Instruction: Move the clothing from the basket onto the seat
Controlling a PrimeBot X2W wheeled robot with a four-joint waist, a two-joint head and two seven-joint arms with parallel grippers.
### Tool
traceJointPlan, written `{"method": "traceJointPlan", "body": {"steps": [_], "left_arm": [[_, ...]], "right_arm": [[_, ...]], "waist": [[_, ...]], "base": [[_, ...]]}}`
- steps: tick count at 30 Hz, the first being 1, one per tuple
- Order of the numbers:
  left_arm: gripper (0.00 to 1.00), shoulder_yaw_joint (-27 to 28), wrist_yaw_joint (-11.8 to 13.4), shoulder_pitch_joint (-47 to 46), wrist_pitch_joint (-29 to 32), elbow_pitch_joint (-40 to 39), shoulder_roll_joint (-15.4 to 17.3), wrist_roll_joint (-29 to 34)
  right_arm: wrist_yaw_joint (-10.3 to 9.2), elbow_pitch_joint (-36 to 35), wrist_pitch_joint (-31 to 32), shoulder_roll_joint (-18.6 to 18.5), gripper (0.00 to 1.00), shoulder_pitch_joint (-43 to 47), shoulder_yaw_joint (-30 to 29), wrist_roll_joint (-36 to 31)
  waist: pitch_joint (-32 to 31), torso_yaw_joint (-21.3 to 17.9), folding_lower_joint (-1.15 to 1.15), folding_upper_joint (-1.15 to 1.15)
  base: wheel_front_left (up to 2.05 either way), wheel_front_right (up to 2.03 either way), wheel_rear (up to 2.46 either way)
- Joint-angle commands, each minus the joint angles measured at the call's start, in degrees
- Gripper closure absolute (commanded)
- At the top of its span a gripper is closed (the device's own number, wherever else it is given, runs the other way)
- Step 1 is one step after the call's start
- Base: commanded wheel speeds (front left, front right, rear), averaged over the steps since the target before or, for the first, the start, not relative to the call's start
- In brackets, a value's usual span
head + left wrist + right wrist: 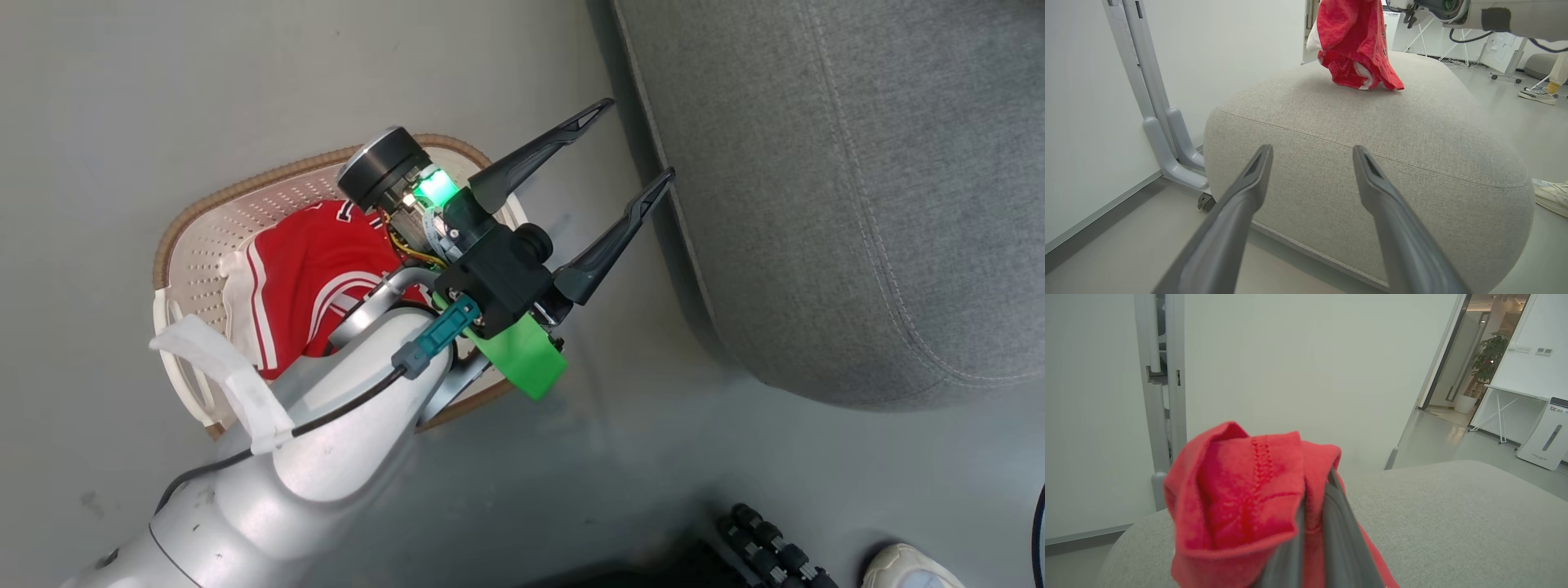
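The basket (204, 237) stands on the floor at the left, and one red piece of clothing (302, 278) with white stripes lies in it, partly hidden by my left arm. My left gripper (639, 137) is open and empty, held over the floor between the basket and the seat (857, 188). In the left wrist view its fingers (1312, 149) point at the side of the seat (1372, 134). A second red garment (1355, 45) hangs down with its hem touching the seat top. My right gripper (1319, 498) is shut on that garment (1241, 506) above the seat (1453, 514).
A grey stand with a caster (1167, 139) rises by the white wall left of the seat. A person's shoe (906, 567) and dark robot parts (767, 547) sit at the lower right. Other shoes (1551, 196) rest on the floor beside the seat.
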Motion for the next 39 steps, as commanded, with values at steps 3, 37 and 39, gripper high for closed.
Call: {"method": "traceJointPlan", "body": {"steps": [3,37,39], "left_arm": [[0.0,0.06,-0.11,-1.26,0.05,-0.14,0.53,0.1],[0.0,9.34,-0.1,9.02,0.05,-1.07,-2.23,0.71],[0.0,11.46,-0.09,11.13,0.05,-0.91,-2.74,0.71]], "right_arm": [[-0.04,5.0,-0.12,-0.46,1.0,-0.78,-0.97,-0.17],[-0.04,2.69,-0.12,4.05,0.0,21.92,4.96,-1.08],[-0.04,-0.67,-0.12,5.38,0.0,25.51,6.46,-0.45]], "waist": [[1.45,1.25,-0.01,0.0],[-13.27,2.57,-0.01,0.0],[-15.28,3.3,-0.01,0.0]], "base": [[0.0,0.0,0.0],[0.0,0.0,0.0],[0.0,0.0,0.0]]}}
